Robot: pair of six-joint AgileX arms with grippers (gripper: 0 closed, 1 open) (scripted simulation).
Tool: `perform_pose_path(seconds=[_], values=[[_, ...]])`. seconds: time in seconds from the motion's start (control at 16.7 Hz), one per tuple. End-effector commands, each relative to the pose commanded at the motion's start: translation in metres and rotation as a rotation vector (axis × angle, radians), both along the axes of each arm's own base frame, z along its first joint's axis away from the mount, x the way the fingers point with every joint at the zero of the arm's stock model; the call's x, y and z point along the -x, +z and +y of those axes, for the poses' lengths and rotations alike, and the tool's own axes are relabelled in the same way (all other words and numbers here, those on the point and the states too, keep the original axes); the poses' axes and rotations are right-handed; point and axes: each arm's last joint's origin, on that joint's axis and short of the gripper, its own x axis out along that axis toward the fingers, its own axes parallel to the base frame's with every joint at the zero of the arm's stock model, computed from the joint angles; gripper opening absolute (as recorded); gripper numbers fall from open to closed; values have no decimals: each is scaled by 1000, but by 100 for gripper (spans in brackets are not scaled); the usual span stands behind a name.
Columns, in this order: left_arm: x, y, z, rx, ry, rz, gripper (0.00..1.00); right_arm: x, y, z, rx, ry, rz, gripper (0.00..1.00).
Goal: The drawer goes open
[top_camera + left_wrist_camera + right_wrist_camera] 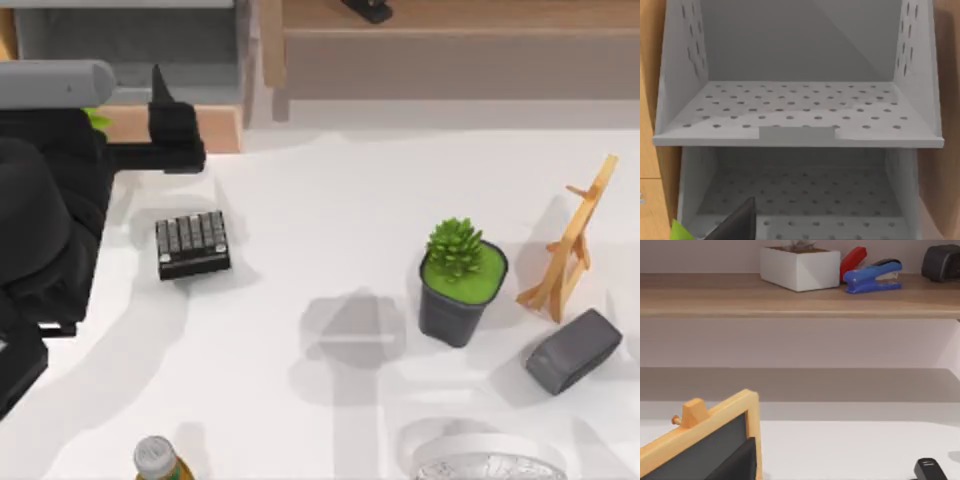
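Left pincer point(172, 120) at the drawer point(130, 45), at the back left corner of the white surface point(330, 230).

The drawer's tan front panel point(175, 128) lies just beside the left pincer; whether that pincer is spread or pressed together I cannot tell. The left wrist view looks into the drawer's grey perforated compartments point(800, 112). Near the drawer, toward the front, sits a small black keypad point(193, 245). Well right of the drawer stand a potted succulent point(460, 285), a wooden easel point(572, 245) and a dark grey block point(573, 350); the long shelf unit point(450, 50) runs just right of the drawer.
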Motion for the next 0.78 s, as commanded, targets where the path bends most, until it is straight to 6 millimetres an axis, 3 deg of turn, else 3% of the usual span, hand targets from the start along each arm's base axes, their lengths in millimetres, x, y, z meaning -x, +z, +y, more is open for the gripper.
perform_pose_path(seconds=[0.48, 0.66, 0.78], values=[[-6, -3, -3, -15, 5, 4, 100, 0, 0, 0, 0, 0, 0, 100], [-31, -8, 10, -119, 29, 23, 100, 0, 0, 0, 0, 0, 0, 100], [-58, -14, 33, -238, 61, 43, 100, 0, 0, 0, 0, 0, 0, 100]])
